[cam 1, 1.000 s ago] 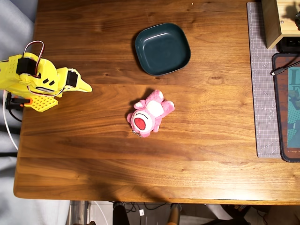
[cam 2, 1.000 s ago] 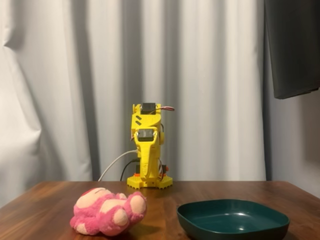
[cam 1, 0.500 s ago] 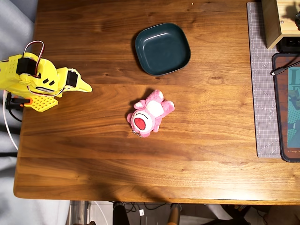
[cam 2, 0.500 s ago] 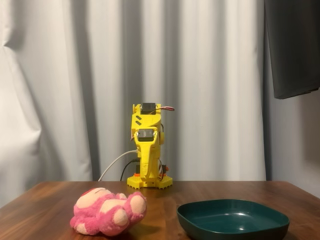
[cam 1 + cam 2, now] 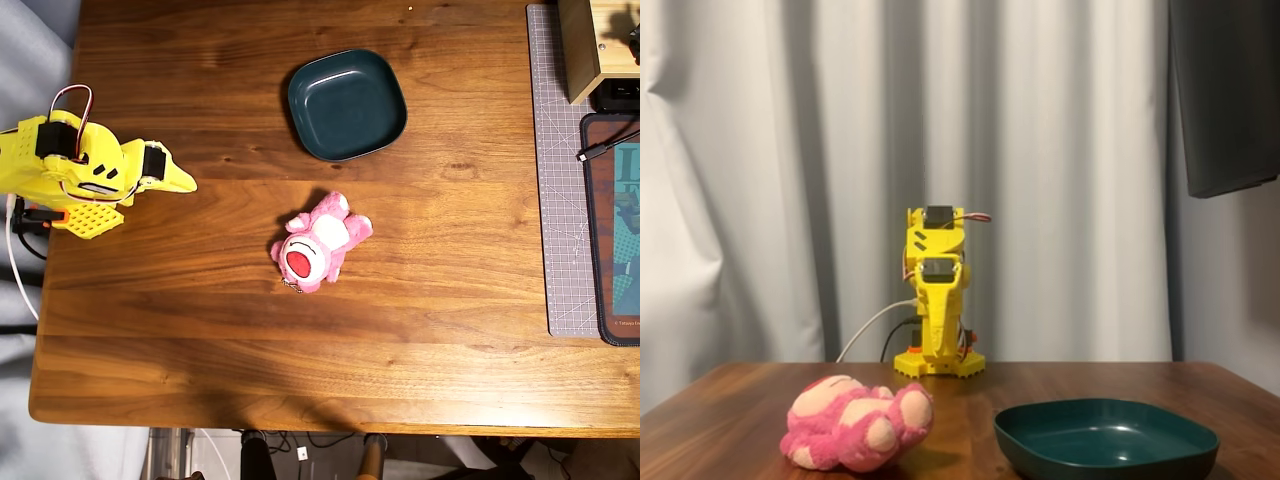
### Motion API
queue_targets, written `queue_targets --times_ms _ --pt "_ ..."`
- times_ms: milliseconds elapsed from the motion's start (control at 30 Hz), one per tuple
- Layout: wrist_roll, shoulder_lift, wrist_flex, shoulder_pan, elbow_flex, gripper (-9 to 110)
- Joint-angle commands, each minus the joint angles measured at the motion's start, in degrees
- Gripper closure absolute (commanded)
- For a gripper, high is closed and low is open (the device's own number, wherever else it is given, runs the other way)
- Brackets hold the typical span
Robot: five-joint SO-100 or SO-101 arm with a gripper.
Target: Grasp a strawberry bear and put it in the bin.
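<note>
**The bear waits, far from the yellow arm**

In the overhead view, start at the left edge of the wooden table (image 5: 200,330). The yellow arm (image 5: 70,170) sits there, folded up small. Its gripper (image 5: 178,183) points to the right, toward the middle of the table. The two fingers look pressed together into one sharp tip, with nothing between them. In the fixed view the arm faces the camera and I cannot tell there if the fingers are apart or together.

Next, going right, comes the strawberry bear (image 5: 318,243). It lies on its back on the bare wood, well apart from the gripper, to the right of it and a little lower in the overhead view. The bear is lying slanted. Its head, with the big red mouth, is at the lower left, closer to the arm. Its feet point up and to the right.

Its feet point toward the bin (image 5: 346,104), the dark teal dish. The bin is empty and near the bear, not touching it.

Far right are a grey mat (image 5: 560,200) and a wooden box (image 5: 580,50).

I think the arm must reach out to the right, open its fingers, and close them across the bear's slanted body
</note>
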Motion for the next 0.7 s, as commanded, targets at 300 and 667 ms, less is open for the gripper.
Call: queue_targets --times_ms 300,667 --pt "0.35 -55.2 -4.48 -7.73 -42.45 97" --pt "1.67 -86.84 4.31 -11.69 -71.19 80"
